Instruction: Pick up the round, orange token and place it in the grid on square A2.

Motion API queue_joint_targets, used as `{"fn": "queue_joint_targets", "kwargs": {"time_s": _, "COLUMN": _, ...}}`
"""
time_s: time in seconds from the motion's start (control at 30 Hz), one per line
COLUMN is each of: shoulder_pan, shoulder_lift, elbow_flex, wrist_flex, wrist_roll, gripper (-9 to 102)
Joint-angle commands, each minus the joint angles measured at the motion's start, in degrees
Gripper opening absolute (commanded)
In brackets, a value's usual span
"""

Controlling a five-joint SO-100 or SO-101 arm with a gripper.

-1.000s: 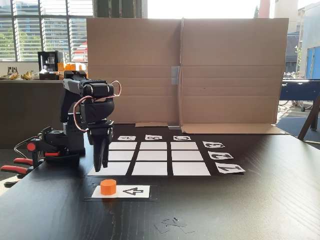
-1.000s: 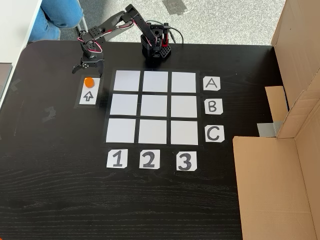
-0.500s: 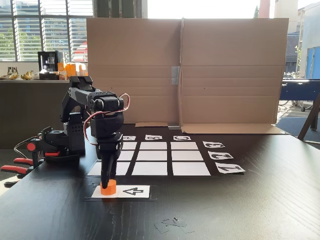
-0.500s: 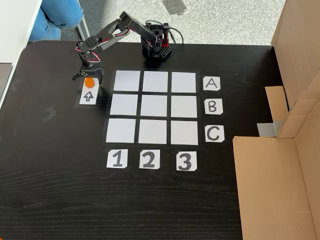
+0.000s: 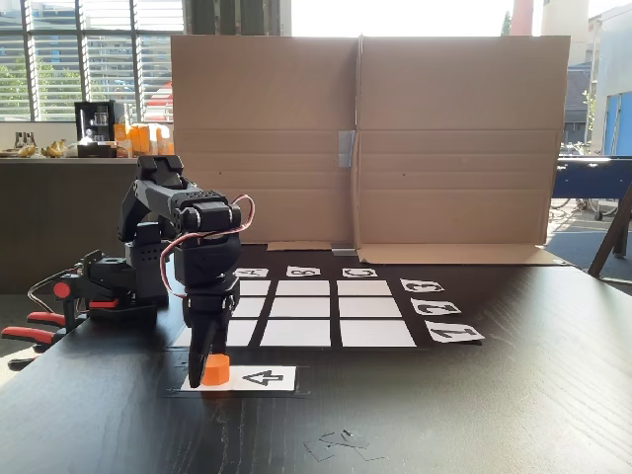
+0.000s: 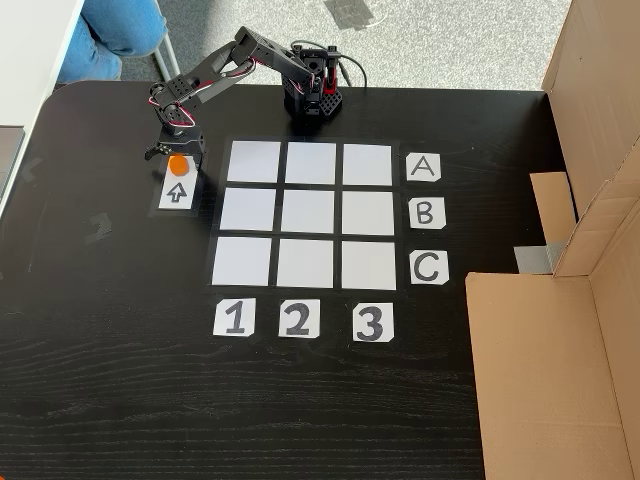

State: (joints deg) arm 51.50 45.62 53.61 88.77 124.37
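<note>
The orange token rests on the near end of the white arrow card, outside the grid. My gripper points straight down over the token, open. Its fingers stand on either side of the token and reach almost to the card. In the low fixed view one finger covers the token's left edge. Square A2 is a bare white cell. It lies in the A row, under the column marked 2 in the high fixed view.
A tall cardboard wall borders the table beyond the grid. Letter and number cards edge the grid. The arm's base is clamped at the table's edge. A person's leg in jeans is near that corner.
The gripper shifted slightly sideways over the arrow card. It then sank until its open fingers straddle the token. The token has stayed put.
</note>
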Motion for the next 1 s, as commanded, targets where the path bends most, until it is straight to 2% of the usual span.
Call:
{"fn": "queue_joint_targets", "kwargs": {"time_s": 0.0, "shoulder_pan": 1.32, "shoulder_lift": -0.26, "elbow_flex": -2.20, "wrist_flex": -0.62, "wrist_roll": 0.79, "gripper": 30}}
{"fn": "queue_joint_targets", "kwargs": {"time_s": 0.07, "shoulder_pan": 1.58, "shoulder_lift": -1.14, "elbow_flex": -3.52, "wrist_flex": -0.70, "wrist_roll": -0.70, "gripper": 8}}
{"fn": "queue_joint_targets", "kwargs": {"time_s": 0.1, "shoulder_pan": 1.58, "shoulder_lift": -1.32, "elbow_flex": -3.78, "wrist_flex": -0.70, "wrist_roll": -1.05, "gripper": 0}}
{"fn": "queue_joint_targets", "kwargs": {"time_s": 0.13, "shoulder_pan": 1.67, "shoulder_lift": -1.49, "elbow_flex": -3.78, "wrist_flex": -0.70, "wrist_roll": -1.05, "gripper": -1}}
{"fn": "queue_joint_targets", "kwargs": {"time_s": 0.3, "shoulder_pan": 1.67, "shoulder_lift": -1.49, "elbow_flex": -3.34, "wrist_flex": -0.35, "wrist_roll": -5.71, "gripper": -1}}
{"fn": "queue_joint_targets", "kwargs": {"time_s": 0.47, "shoulder_pan": 1.85, "shoulder_lift": 0.09, "elbow_flex": -0.70, "wrist_flex": -0.88, "wrist_roll": -16.00, "gripper": -1}}
{"fn": "queue_joint_targets", "kwargs": {"time_s": 0.67, "shoulder_pan": 5.71, "shoulder_lift": 8.88, "elbow_flex": 0.97, "wrist_flex": -1.76, "wrist_roll": -24.87, "gripper": -1}}
{"fn": "queue_joint_targets", "kwargs": {"time_s": 0.97, "shoulder_pan": 6.77, "shoulder_lift": 24.61, "elbow_flex": 8.53, "wrist_flex": -1.67, "wrist_roll": -47.37, "gripper": -1}}
